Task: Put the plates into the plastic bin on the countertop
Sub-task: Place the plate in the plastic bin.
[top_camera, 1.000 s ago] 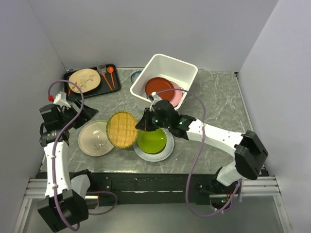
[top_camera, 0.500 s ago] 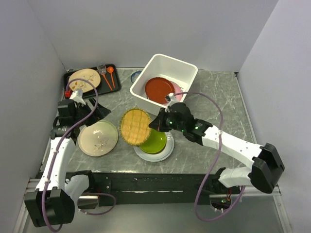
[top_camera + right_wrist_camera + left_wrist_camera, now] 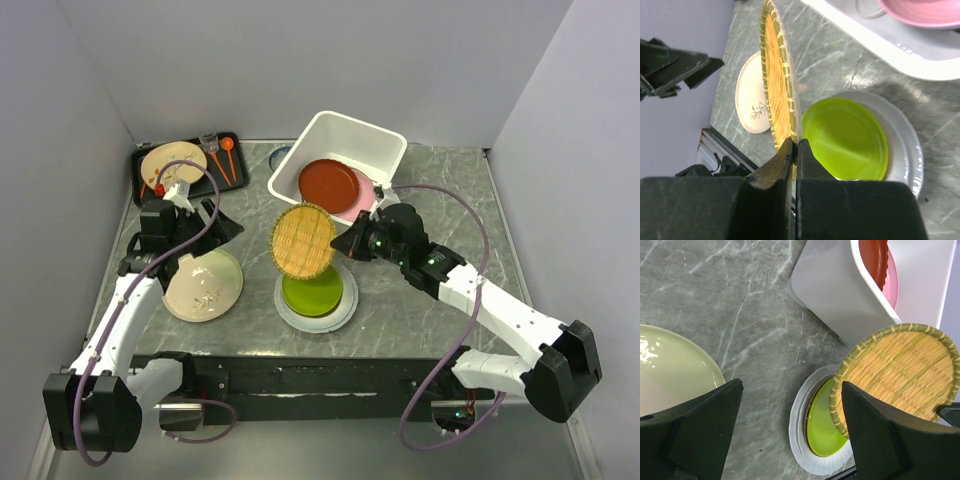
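My right gripper (image 3: 343, 243) (image 3: 794, 146) is shut on the rim of the woven yellow plate (image 3: 304, 240) (image 3: 777, 90) (image 3: 900, 375), which it holds tilted in the air just in front of the white plastic bin (image 3: 330, 122) (image 3: 830, 295). A red plate (image 3: 328, 183) and a pink plate (image 3: 366, 196) lie in the bin. Below the woven plate, a lime green plate (image 3: 312, 293) (image 3: 845, 137) rests on a white plate (image 3: 346, 306) (image 3: 797, 435). My left gripper (image 3: 212, 236) (image 3: 790, 440) hangs open and holds nothing, above the countertop (image 3: 450, 200) beside a cream plate (image 3: 203, 285) (image 3: 675, 370).
A flat black tray (image 3: 147, 195) at the back left holds a cream twig-pattern plate (image 3: 172, 165) and orange utensils (image 3: 226, 160). A small dark-blue-rimmed dish (image 3: 280, 155) sits behind the bin's left corner. Walls close in the left, back and right sides.
The right gripper has lifted the woven plate off the counter and carried it right toward the bin, keeping its tilt about the same. The left arm has swung right, still open.
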Available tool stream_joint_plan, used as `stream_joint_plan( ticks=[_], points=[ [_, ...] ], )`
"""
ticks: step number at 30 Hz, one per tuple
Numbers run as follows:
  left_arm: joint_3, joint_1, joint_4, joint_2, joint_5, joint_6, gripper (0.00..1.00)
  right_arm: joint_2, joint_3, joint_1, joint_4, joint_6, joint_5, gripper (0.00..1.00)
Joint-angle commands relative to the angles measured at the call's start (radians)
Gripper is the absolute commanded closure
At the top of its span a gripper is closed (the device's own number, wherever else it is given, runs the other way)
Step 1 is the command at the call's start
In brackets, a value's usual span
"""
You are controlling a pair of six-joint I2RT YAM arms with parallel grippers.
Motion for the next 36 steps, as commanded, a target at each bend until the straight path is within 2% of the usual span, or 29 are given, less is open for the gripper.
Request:
stream_joint_plan(
  ticks=[1,8,15,23,27,36],
  points=[
    [0.003,-0.006,0.039,-0.006,-0.019,-0.005,0.15,-0.012,0.068,-0.059,0.087,-0.002,-0.075,1.00],
    [0.014,-0.005,0.004,-0.026,-0.047,0.009,0.15,0.048,0.092,-0.157,0.135,0.001,-0.178,1.00],
    [0.015,-0.006,-0.022,-0.039,-0.062,0.018,0.14,0.160,0.202,-0.255,0.179,-0.013,-0.291,1.00],
    [0.005,-0.011,-0.004,-0.034,-0.044,0.014,0.14,0.290,0.279,-0.389,0.308,0.068,-0.440,1.00],
    [-0.003,-0.018,0.007,-0.020,-0.022,0.011,0.15,0.396,0.354,-0.438,0.345,0.104,-0.487,1.00],
    [-0.001,-0.026,0.025,-0.003,0.012,0.011,0.14,0.522,0.459,-0.515,0.340,0.127,-0.515,1.00]
  ],
)
